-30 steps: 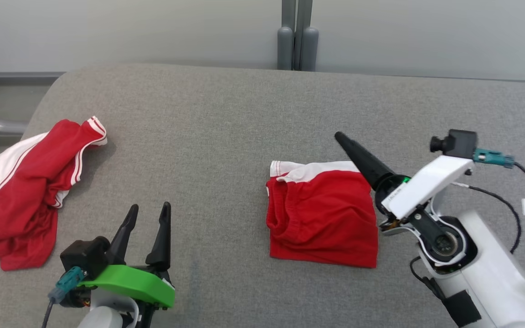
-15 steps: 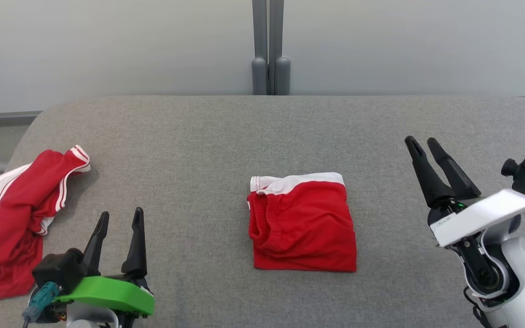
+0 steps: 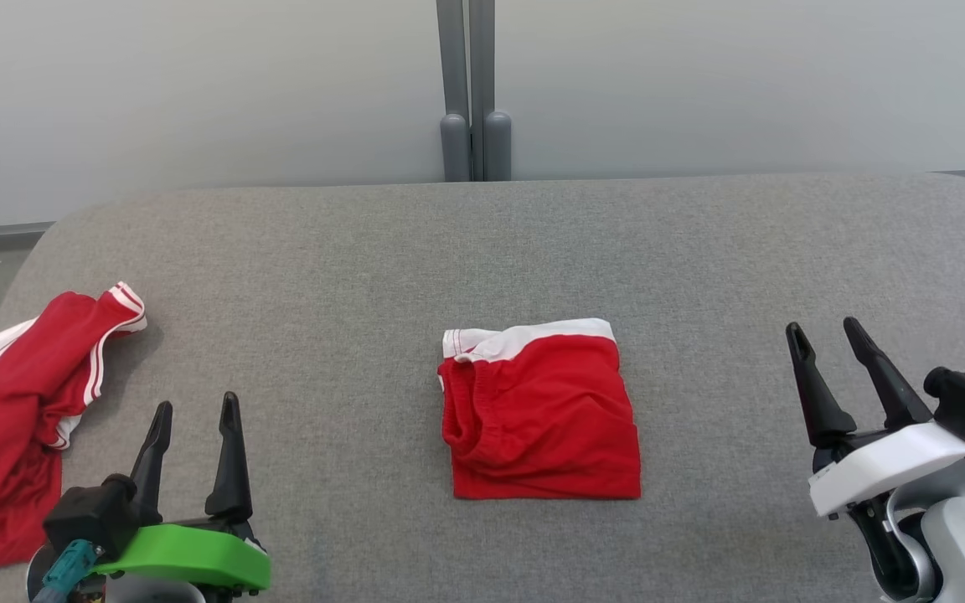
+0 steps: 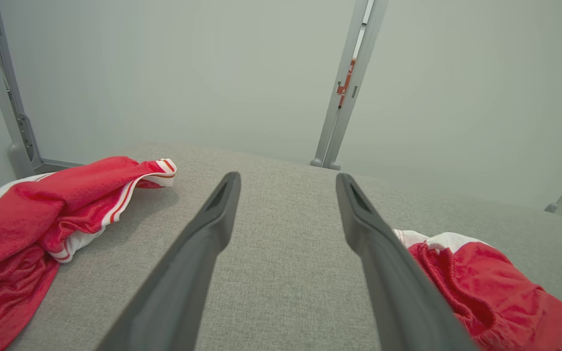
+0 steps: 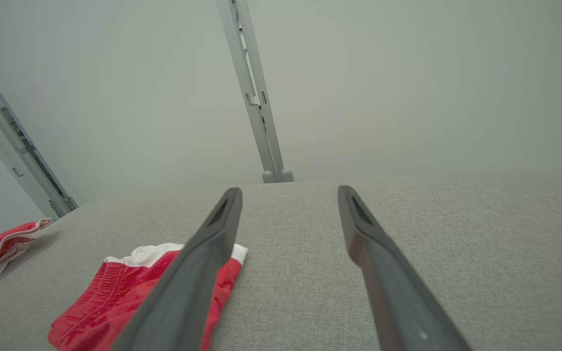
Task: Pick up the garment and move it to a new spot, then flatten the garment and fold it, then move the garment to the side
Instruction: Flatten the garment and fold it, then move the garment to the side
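The grey padded table spans the head view, its soft top giving cloth a flat bed to be smoothed on, with a pale wall and a grey post behind. At its left edge lies a crumpled red-and-white heap of clothing, loose and unfolded. It is probably set there to be out of the working area. In the middle of the table sits the garment, red shorts with a white band, folded to a neat square with the band at the far side. It looks flattened and folded already, so the shift to the side seems to be the step left. The left gripper and the right gripper hover at the near corners, well apart from the garment, both with fingers spread and empty — seemingly placed clear of it so the fold lies undisturbed and in plain sight.
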{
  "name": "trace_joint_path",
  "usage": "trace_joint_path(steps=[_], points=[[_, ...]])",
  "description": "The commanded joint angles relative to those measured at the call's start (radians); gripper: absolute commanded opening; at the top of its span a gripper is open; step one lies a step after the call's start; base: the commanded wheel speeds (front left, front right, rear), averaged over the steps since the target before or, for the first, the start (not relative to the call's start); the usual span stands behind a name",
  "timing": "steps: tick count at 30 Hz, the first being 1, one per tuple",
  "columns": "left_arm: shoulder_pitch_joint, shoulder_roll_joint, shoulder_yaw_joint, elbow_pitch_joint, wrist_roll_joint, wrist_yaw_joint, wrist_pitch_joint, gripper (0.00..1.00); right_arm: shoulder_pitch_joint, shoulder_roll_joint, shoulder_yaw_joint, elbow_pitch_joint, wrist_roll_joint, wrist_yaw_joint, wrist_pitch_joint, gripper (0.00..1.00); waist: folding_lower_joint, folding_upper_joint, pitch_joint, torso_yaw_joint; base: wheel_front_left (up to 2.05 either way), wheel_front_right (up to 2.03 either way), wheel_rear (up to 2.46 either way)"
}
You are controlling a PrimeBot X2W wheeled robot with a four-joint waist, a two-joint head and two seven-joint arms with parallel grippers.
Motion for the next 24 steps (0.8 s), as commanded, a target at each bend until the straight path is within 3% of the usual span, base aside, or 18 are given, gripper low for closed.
trace_joint_path(steps=[1, 10, 19, 24], points=[[0.012, -0.004, 0.007, -0.006, 0.026, -0.007, 0.0, 1.0, 0.017, 0.01, -0.008, 0.019, -0.028, 0.0, -0.01, 1.0, 0.0, 0.0, 0.0, -0.001, 0.0, 0.0, 0.0], [0.01, -0.037, 0.036, -0.006, 0.114, -0.048, 0.0, 1.0, -0.012, 0.059, -0.02, 0.094, -0.108, 0.0, -0.013, 1.0, 0.0, 0.0, -0.001, -0.008, 0.0, 0.0, 0.0], [0.003, -0.063, 0.058, 0.016, 0.146, -0.08, 0.0, 1.0, -0.04, 0.052, 0.012, 0.095, -0.109, 0.0, 0.012, 1.0, 0.0, 0.0, 0.001, -0.003, 0.0, 0.0, 0.0], [-0.006, -0.082, 0.059, 0.025, 0.152, -0.097, 0.0, 1.0, -0.101, 0.054, 0.079, 0.108, -0.074, 0.0, 0.107, 1.0, 0.0, 0.0, 0.014, 0.024, 0.0, 0.0, 0.0]])
